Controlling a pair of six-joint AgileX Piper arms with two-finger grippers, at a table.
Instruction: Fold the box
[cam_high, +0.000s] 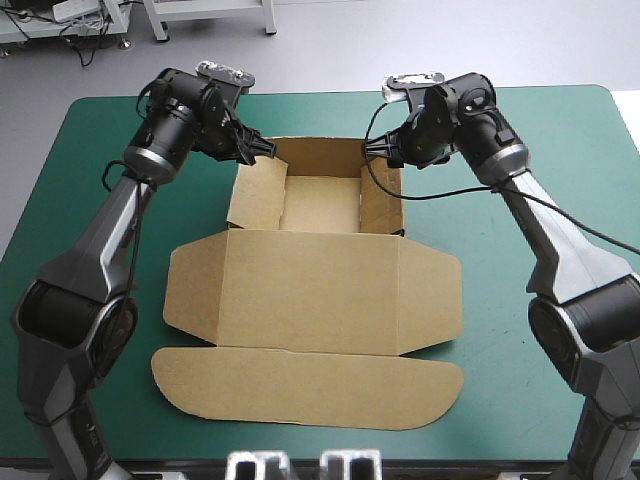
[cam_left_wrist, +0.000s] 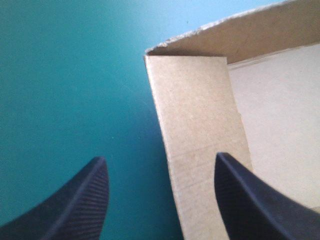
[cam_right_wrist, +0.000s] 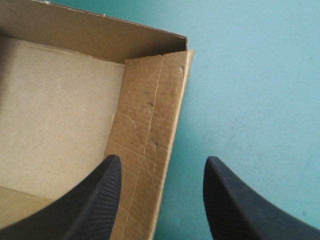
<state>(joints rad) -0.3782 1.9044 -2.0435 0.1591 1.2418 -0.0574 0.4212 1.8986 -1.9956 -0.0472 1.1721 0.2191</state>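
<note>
While the box (cam_high: 318, 290) lies half-raised, left pincer (cam_left_wrist: 160, 158) and right pincer (cam_right_wrist: 162, 158) gape — straddling walls.

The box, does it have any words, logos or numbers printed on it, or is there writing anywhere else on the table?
None can be read. The box shows only plain brown board in all three views, marked by creases and scuffs but no print. The teal-green cover carries no label or sign either.

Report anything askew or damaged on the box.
On the box, the left side wall leans outward, splayed wider than the right side wall, which shows creases and small dark scuffs. Nothing looks torn.
</note>
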